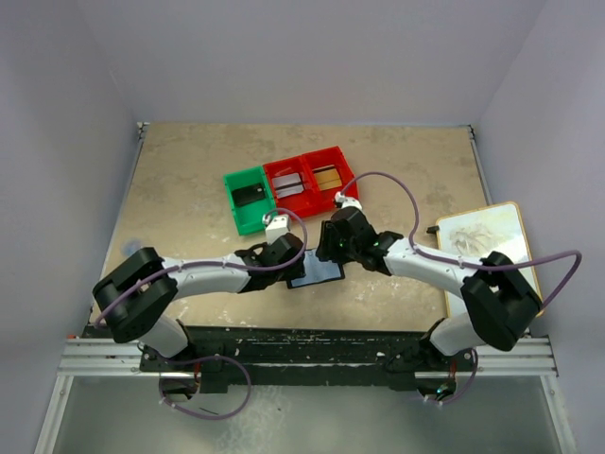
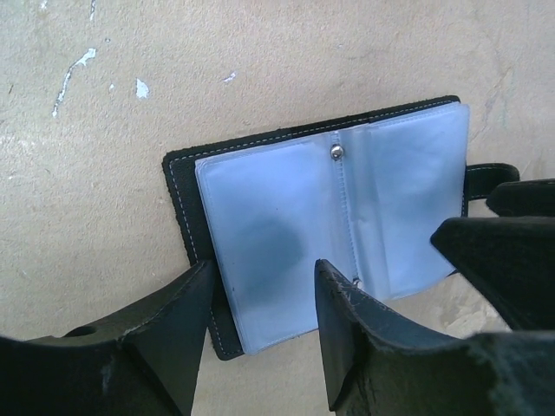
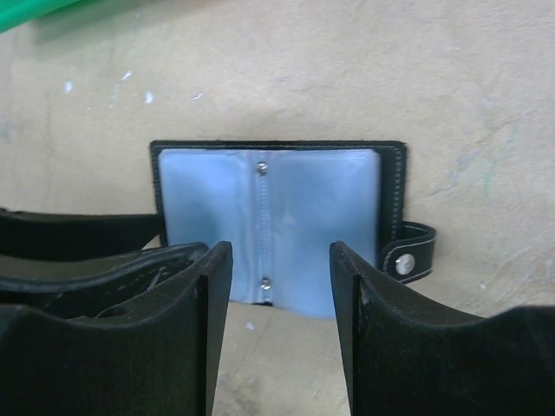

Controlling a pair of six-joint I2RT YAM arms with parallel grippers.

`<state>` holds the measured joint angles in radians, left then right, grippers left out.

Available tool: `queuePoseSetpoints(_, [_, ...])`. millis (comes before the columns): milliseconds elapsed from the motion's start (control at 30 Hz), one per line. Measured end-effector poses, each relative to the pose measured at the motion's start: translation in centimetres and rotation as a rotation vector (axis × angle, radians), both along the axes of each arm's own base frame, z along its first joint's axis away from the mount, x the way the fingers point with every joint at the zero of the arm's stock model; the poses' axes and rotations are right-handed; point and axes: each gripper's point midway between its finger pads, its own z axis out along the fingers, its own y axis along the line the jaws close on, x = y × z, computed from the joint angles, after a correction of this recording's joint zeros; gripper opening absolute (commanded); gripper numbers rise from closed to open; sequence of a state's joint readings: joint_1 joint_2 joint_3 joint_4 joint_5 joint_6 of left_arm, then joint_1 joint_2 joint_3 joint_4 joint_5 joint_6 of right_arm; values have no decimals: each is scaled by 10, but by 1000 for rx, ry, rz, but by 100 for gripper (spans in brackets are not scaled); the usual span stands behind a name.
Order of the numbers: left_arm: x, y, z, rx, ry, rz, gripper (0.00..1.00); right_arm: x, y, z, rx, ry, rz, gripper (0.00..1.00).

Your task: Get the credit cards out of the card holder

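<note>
The card holder (image 1: 317, 272) lies open and flat on the table between my two grippers, its pale blue sleeves (image 2: 286, 217) facing up and its snap tab (image 3: 412, 256) at one edge. No card shows in the sleeves. My left gripper (image 2: 264, 269) is open over the holder's near edge, one finger at each side of a sleeve page. My right gripper (image 3: 279, 251) is open just above the holder's opposite edge. A black card (image 1: 250, 195), a silver-grey card (image 1: 287, 183) and a gold-brown card (image 1: 327, 176) lie in the bins.
A green bin (image 1: 248, 200) and two red bins (image 1: 288, 180) (image 1: 326, 173) stand in a row just behind the grippers. A pale board with a drawing (image 1: 487, 246) lies at the right edge of the table. The two grippers are very close together.
</note>
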<state>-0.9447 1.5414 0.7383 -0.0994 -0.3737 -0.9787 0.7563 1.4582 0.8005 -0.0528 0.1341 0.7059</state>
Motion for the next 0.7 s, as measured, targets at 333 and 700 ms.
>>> queuePoseSetpoints(333, [0, 1, 12, -26, -21, -2, 50, -3, 27, 5, 117, 7, 86, 53])
queuePoseSetpoints(700, [-3, 7, 14, -12, -19, 4, 55, -6, 24, -36, 58, 87, 61, 51])
